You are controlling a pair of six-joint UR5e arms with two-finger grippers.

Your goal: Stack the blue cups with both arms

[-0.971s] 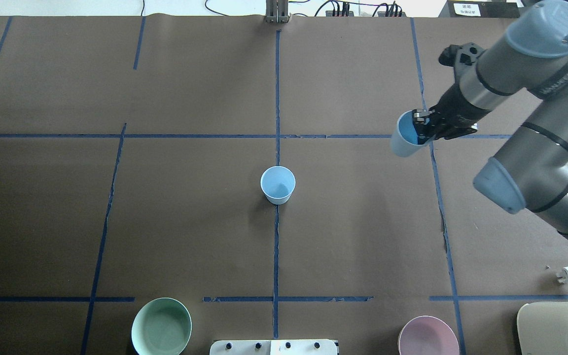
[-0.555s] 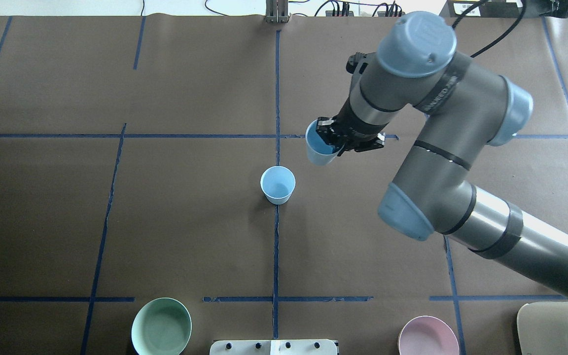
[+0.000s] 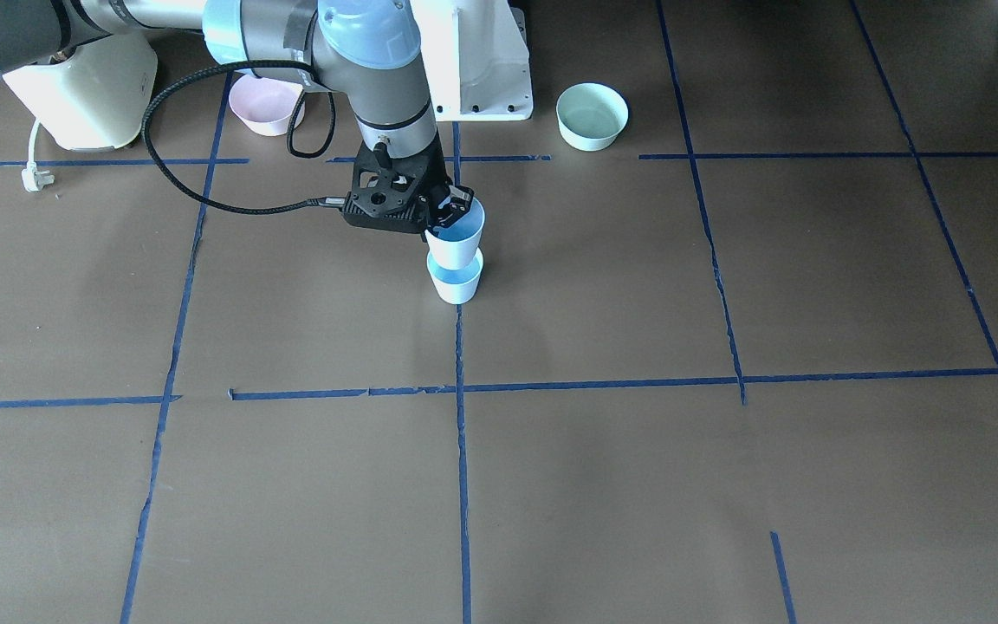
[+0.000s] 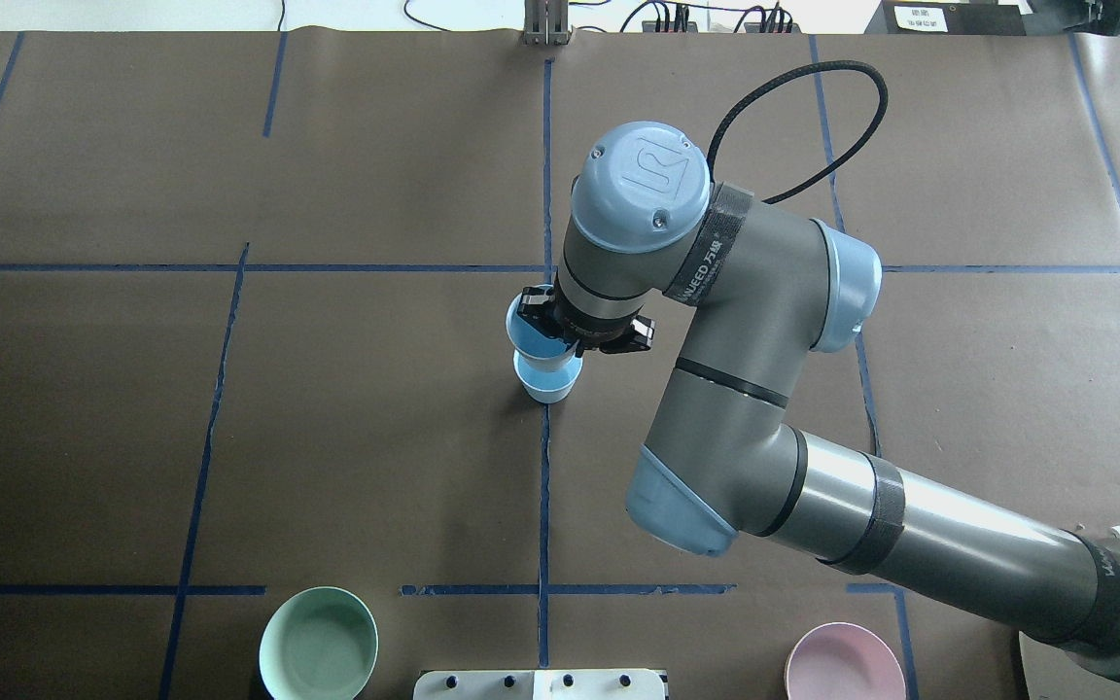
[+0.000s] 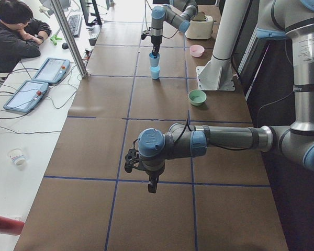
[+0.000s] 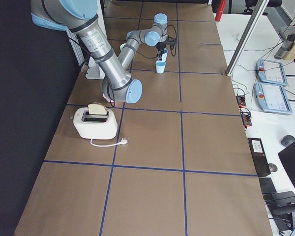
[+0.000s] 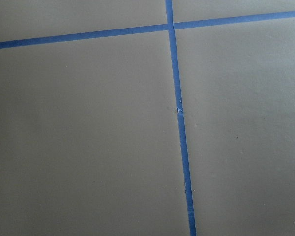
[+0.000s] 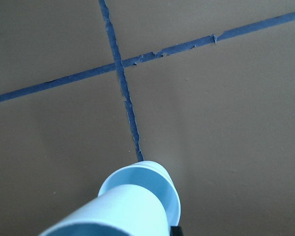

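Observation:
My right gripper (image 4: 548,323) is shut on the rim of one blue cup (image 4: 531,337) and holds it upright, right over the other blue cup (image 4: 548,385), which stands on the centre tape line. In the front view the held cup's (image 3: 456,241) base sits at the mouth of the standing cup (image 3: 457,284). The right wrist view shows the held cup (image 8: 123,214) with the lower cup's rim (image 8: 169,189) around it. My left gripper (image 5: 150,184) shows only in the left side view, above bare table far from the cups. I cannot tell if it is open.
A mint-green bowl (image 4: 318,644) and a pink bowl (image 4: 844,665) stand at the near edge beside the white pedestal (image 3: 475,61). A cream toaster (image 6: 95,121) with its plug (image 3: 31,178) stands on my right. An operator (image 5: 13,34) sits beyond the far edge.
My right arm has swung left across the table with its cup, from the right side to directly over the standing cup.

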